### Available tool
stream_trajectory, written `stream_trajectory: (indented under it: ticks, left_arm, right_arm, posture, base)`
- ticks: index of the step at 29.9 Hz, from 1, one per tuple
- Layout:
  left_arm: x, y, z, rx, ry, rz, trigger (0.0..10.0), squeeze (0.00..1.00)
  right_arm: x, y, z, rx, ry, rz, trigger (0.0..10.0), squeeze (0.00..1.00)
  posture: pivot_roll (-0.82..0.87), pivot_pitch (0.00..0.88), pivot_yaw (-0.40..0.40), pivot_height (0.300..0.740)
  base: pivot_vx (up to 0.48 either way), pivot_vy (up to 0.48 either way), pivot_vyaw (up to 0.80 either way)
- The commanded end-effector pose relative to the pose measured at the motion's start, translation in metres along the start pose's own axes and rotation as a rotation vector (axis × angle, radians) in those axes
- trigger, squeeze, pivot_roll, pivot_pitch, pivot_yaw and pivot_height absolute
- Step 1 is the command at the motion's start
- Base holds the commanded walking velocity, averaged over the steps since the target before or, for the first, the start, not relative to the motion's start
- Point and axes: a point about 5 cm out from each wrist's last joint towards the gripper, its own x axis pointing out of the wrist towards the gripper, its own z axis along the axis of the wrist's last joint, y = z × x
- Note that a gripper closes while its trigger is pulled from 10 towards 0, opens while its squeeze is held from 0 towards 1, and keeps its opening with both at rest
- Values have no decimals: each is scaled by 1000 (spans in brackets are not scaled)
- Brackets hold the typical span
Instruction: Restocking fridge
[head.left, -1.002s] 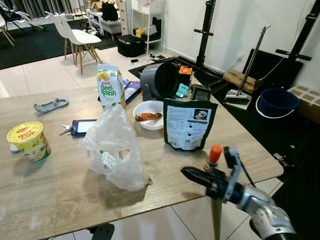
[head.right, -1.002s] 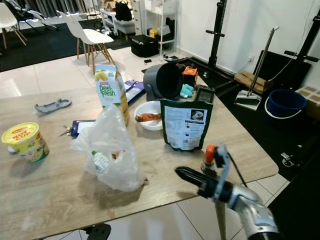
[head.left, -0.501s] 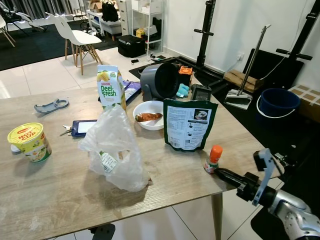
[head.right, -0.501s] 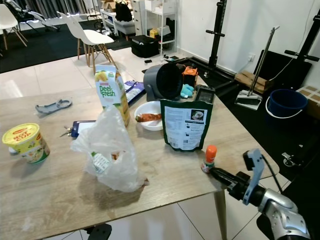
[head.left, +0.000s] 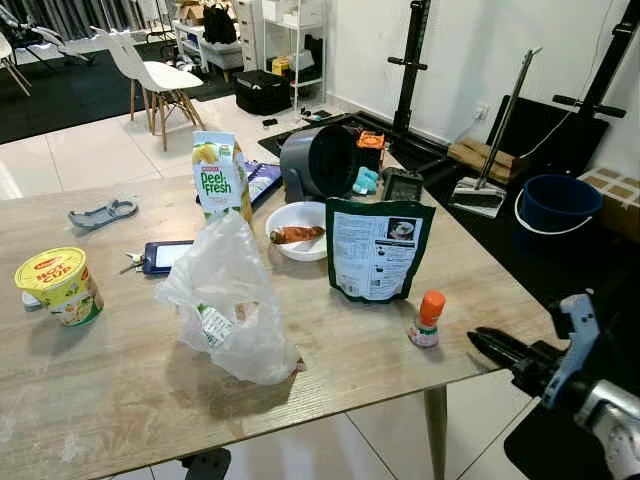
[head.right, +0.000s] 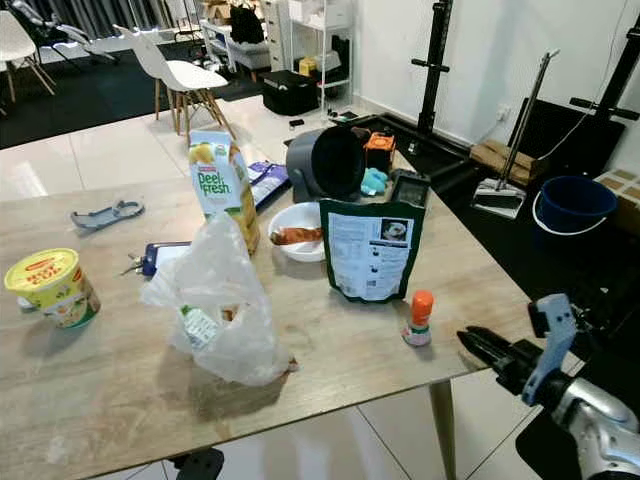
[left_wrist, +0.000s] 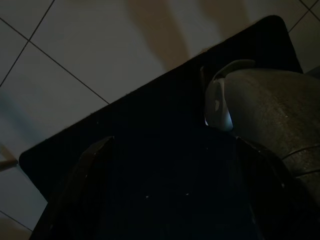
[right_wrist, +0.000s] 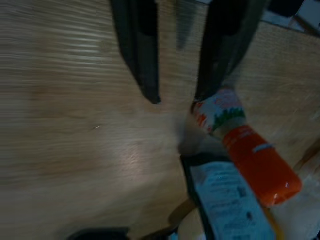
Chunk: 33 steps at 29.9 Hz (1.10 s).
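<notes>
Near the table corner, the orange-capped bottle stands upright, beside the parted, empty right claw.

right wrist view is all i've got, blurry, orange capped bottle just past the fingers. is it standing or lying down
Observer: The small orange-capped bottle stands upright on the wooden table, near its right front corner.
Operator: what's behind it
Observer: A dark green pouch stands just behind the bottle, apart from it.
Operator: where's my gripper relative to the bottle
Observer: The right gripper hangs to the bottle's right, over the table's edge, not touching it, fingers a little apart.
Operator: and the left arm
Observer: The left gripper hangs idle over a dark mat on the tiled floor.
</notes>
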Motion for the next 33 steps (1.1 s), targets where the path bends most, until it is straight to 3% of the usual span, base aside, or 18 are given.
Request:
stream_trajectory:
  ticks: [1, 4, 9, 10, 12, 14, 15, 16, 17, 20, 21, 29, 31, 32, 33]
  left_arm:
    - [0, -5, -11, 15, 50, -28, 10000, 0]
    - [0, -5, -11, 15, 49, -29, 10000, 0]
    - [0, -6, -10, 14, 46, -32, 10000, 0]
    - [0, -6, -10, 14, 46, -32, 10000, 0]
    - [0, -6, -10, 14, 46, -33, 10000, 0]
    - [0, -6, -10, 15, 46, -32, 10000, 0]
    - [0, -6, -10, 15, 46, -32, 10000, 0]
    - [0, -6, -10, 17, 47, -32, 10000, 0]
    - [0, -6, -10, 17, 47, -32, 10000, 0]
    - [0, -6, -11, 19, 50, -31, 10000, 0]
    - [0, -6, -11, 20, 51, -31, 10000, 0]
    - [0, -6, -12, 21, 53, -30, 10000, 0]
    - [0, -6, -12, 24, 54, -28, 10000, 0]
    - [0, -6, -12, 24, 54, -28, 10000, 0]
    - [0, -5, -12, 24, 53, -27, 10000, 0]
  right_arm:
    - [0, -1, 10, -21, -41, 0, 10000, 1000]
    - [-2, -7, 15, -55, -51, -54, 10000, 1000]
    - [-13, -36, 11, -63, -23, -330, 10000, 957]
    - [-13, -36, 11, -63, -23, -330, 10000, 957]
    - [-29, -55, 7, -34, -9, -544, 10000, 945]
    - [-44, -67, 6, 1, -24, -711, 10000, 710]
    - [-49, -70, 5, 18, -30, -757, 10000, 710]
    - [-59, -75, 0, 35, -14, -847, 10000, 24]
    - [-59, -75, 0, 35, -14, -847, 10000, 24]
    - [-81, -82, -15, 74, 27, -1042, 10000, 0]
    - [-95, -82, -30, 105, 65, -1148, 10000, 0]
    - [-113, -71, -69, 186, 168, -1287, 10000, 0]
    - [-114, -57, -99, 228, 291, -1295, 10000, 0]
    - [-114, -57, -99, 228, 291, -1295, 10000, 0]
    - [-114, -50, -113, 241, 355, -1290, 10000, 0]
  posture:
    - [5, 0, 34, 740]
    - [4, 0, 34, 740]
    - [6, 0, 35, 740]
    - [6, 0, 35, 740]
    - [7, 0, 34, 740]
    - [6, 0, 35, 740]
    - [6, 0, 35, 740]
    - [4, 0, 36, 740]
    - [4, 0, 36, 740]
    - [4, 0, 36, 740]
    - [7, 0, 34, 740]
    - [7, 0, 35, 740]
    - [6, 0, 36, 740]
    - [6, 0, 36, 740]
    - [8, 0, 34, 740]
  base:
    - [0, 0, 0]
    - [0, 0, 0]
    - [0, 0, 0]
    - [0, 0, 0]
    - [0, 0, 0]
    - [0, 0, 0]
    - [0, 0, 0]
    - [0, 0, 0]
    - [0, 0, 0]
    - [0, 0, 0]
    - [0, 0, 0]
    - [0, 0, 0]
    - [0, 0, 0]
    - [0, 0, 0]
    - [0, 0, 0]
